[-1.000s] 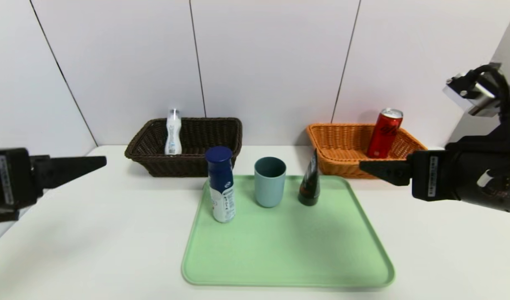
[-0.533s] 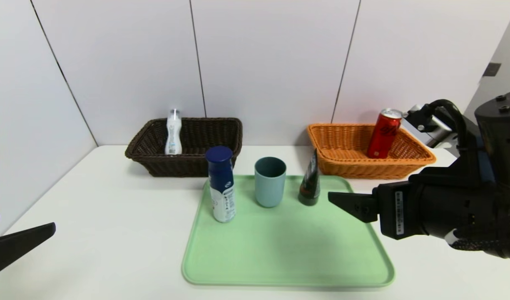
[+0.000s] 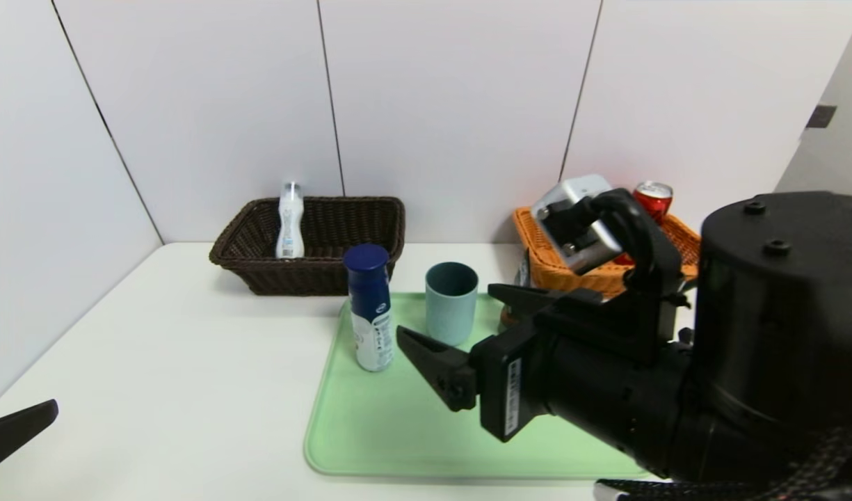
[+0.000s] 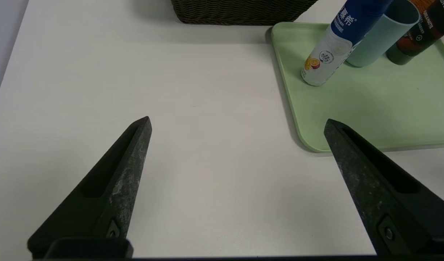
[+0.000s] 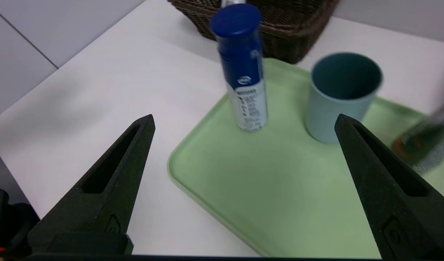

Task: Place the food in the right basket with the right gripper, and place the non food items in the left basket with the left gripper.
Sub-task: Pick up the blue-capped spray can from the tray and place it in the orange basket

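Note:
On the green tray stand a white-and-blue bottle with a dark blue cap and a teal-grey cup. My right arm mostly hides the dark tube in the head view; the tube shows beside the cup in the right wrist view. My right gripper hovers open over the tray, just short of the bottle and cup, touching neither. The red can leans in the orange basket. A clear whitish bottle stands in the dark brown basket. My left gripper is open above bare table, left of the tray.
Both baskets sit against the back wall, the brown one left and the orange one right. My bulky right arm covers the tray's right half and part of the orange basket. White table stretches left of the tray.
My right arm swung left from the orange basket to above the tray, its open fingers now facing the bottle and cup. My left gripper dropped back to the near left corner.

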You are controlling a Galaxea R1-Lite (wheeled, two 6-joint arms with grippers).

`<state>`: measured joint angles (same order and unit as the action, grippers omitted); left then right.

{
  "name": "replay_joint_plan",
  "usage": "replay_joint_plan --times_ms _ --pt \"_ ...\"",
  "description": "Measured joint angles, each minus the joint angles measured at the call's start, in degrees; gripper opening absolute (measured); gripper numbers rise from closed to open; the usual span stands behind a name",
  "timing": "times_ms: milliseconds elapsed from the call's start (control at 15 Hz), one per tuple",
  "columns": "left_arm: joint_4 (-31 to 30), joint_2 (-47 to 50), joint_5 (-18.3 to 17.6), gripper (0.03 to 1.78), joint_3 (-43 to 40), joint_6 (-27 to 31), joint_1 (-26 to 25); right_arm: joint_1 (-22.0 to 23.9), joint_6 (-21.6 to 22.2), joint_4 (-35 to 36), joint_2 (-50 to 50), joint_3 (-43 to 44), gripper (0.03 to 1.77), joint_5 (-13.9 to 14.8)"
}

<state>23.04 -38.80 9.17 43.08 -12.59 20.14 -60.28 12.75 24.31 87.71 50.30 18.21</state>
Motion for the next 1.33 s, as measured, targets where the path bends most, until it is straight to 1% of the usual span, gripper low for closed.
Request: replay_joint_plan --times_ms 67,133,267,400,600,733,867,1333 --pt "0.05 0.38 -0.02 1.69 -0.09 0.02 -0.35 -0.85 -1.15 2.73 1.97 -0.35 1.71 0.22" --pt "0.33 0.66 -0.07 1.69 -0.12 0.02 -0.63 -1.62 -1.40 4.29 3.90 -0.72 1.71 0.61" --pt "0.80 1.02 -0.10 1.69 -0.17 0.02 -0.82 -3.22 -1.65 7.35 7.70 -1.73 1.71 2.67" --pt "0.77 1.10 -0.11 1.69 -0.15 0.09 -0.88 -4.29 -2.43 12.57 11.33 -3.17 1.71 4.55" --pt "0.68 0.77 -0.33 1.69 0.07 0.13 -0.90 -5.14 -3.77 21.36 16.59 -4.79 1.71 5.53" --pt "0.49 0.49 -0.38 1.69 0.33 0.11 -0.90 -5.14 -4.40 25.86 19.18 -5.05 1.71 6.10" --pt "0.39 0.35 -0.35 1.69 0.40 0.13 -0.90 -4.73 -4.46 27.92 21.14 -5.18 1.71 6.27" --pt "0.49 0.24 -0.35 1.69 1.54 0.13 -0.90 -2.34 -4.99 30.38 26.43 -2.17 1.71 6.34"
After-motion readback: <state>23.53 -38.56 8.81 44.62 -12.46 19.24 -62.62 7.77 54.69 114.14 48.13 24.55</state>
